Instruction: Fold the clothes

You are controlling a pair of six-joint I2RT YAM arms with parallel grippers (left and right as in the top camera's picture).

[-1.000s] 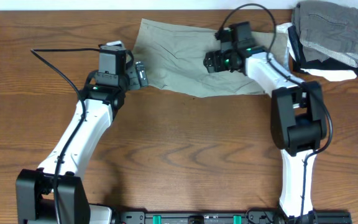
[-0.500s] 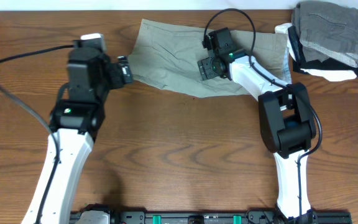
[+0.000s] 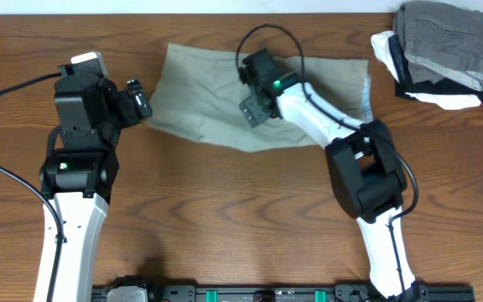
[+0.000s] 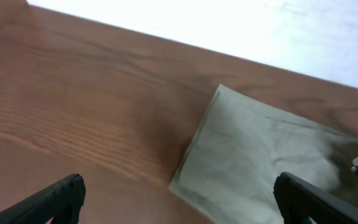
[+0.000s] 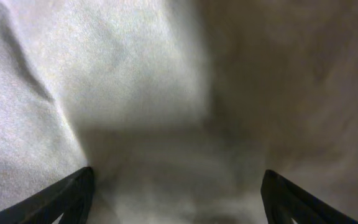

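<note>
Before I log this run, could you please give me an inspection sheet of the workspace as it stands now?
Surface: wooden table, bare grain, no spills seen.
Job's things: khaki-green shorts lie spread at the far side, creased, not yet folded.
Clutter: folded garments stacked at the far right corner, grey over black and white.
Grippers: left gripper open, raised high to the left of the shorts, holding nothing; right gripper open, close over the cloth.
Cables: black cable loops above the right arm; another cable trails off the left side.
Surroundings: white strip beyond the far edge.
</note>
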